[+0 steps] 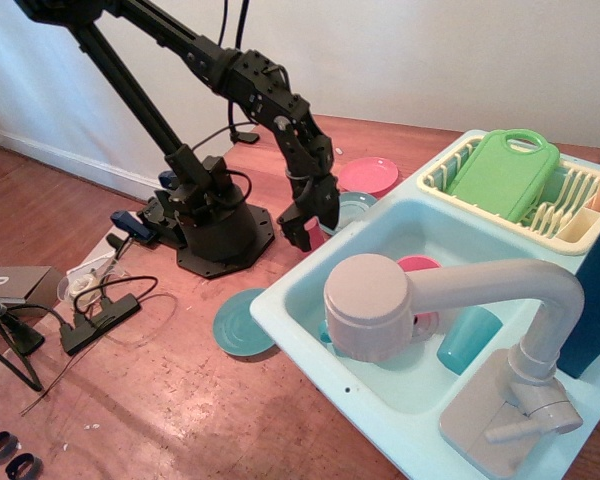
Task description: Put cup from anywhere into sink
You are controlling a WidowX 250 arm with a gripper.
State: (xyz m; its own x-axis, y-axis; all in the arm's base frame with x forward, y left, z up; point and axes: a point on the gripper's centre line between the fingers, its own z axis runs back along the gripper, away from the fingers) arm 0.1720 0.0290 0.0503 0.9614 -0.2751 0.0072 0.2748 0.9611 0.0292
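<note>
Reaching down at the near outer corner of the sink (310, 270), the end effector (310, 220) is sitting right over the cup (314, 234), whose pink body is showing only as a sliver between and below the dark fingers. The fingers are appearing to straddle the cup, one on each side, but from this view it is not possible to tell whether they are already pressing on it or are spread just clear of it. The cup is standing upright on the table (180, 400), directly beneath the end effector and just beside the sink's outer wall, so it is not yet lifted and not yet in the basin. Judging by this, the task is sitting at the grasp stage: the approach looks done, while closing on the cup, lifting it over the rim and releasing it inside are all left to do. Beyond the end effector a teal saucer (352, 207) and a pink plate (370, 175) are lying on the table, and a teal plate (242, 322) is lying nearer the camera. Inside the basin, past the big faucet (430, 310), a larger teal cup (468, 338) is already resting.
</note>
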